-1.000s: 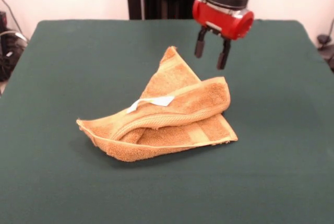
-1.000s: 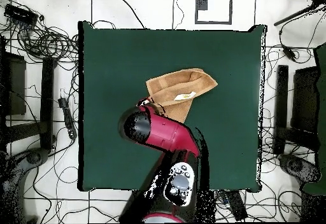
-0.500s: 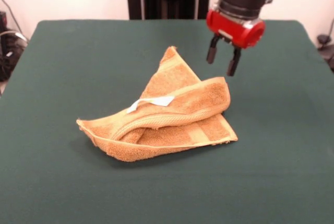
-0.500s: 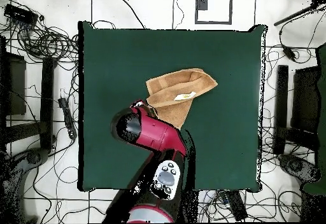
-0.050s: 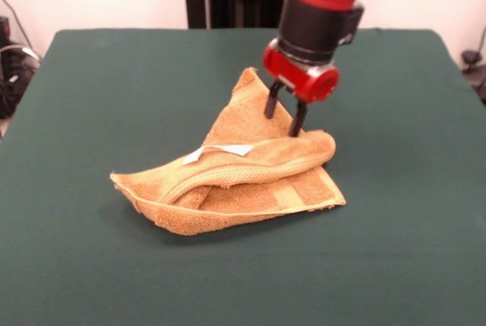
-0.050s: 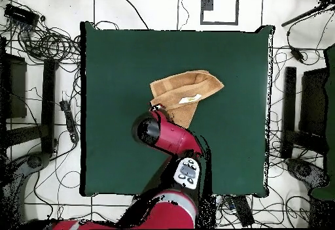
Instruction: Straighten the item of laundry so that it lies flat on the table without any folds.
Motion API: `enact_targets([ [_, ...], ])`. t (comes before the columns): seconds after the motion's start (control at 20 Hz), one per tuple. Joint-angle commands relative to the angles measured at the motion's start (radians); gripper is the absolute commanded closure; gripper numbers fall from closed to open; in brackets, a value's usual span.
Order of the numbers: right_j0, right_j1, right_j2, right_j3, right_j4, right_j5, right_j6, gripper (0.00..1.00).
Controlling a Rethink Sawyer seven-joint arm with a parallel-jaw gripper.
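Note:
The item of laundry (image 5: 250,170), an orange-tan towel, lies crumpled near the middle of the green table (image 5: 114,75). A thick fold is rolled across its top and one corner points toward the far side. A white tag (image 5: 226,149) rests on the fold. My gripper (image 5: 282,124) is open, with its two black fingers (image 5: 271,101) pointing down, their tips at the towel's surface just behind the right end of the fold. Seen from overhead, the towel (image 6: 186,89) shows past the red arm (image 6: 171,138), which covers the gripper.
Bare green table (image 6: 118,57) surrounds the towel on all sides. Off the table, cables (image 6: 46,41) and dark stands (image 6: 29,110) crowd the floor on both sides.
The gripper has come down and moved left in the front view, from above the towel's right end to its surface. The towel has hardly shifted.

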Motion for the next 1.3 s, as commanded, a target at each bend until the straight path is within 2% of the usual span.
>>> enact_targets([
  [0.05, 0.020, 0.057, 0.117, 0.017, 0.068, -0.044, 0.221, 0.00],
  [0.4, 0.128, 0.051, 0.035, 0.003, 0.151, 0.041, 0.275, 0.00],
  [0.7, 0.146, -0.002, -0.001, 0.029, 0.159, 0.115, 0.242, 0.00],
  [1.05, 0.116, 0.020, 0.011, -0.025, 0.145, 0.124, 0.197, 0.00],
  [1.3, 0.127, -0.018, 0.002, -0.001, 0.136, 0.154, 0.200, 0.00],
])
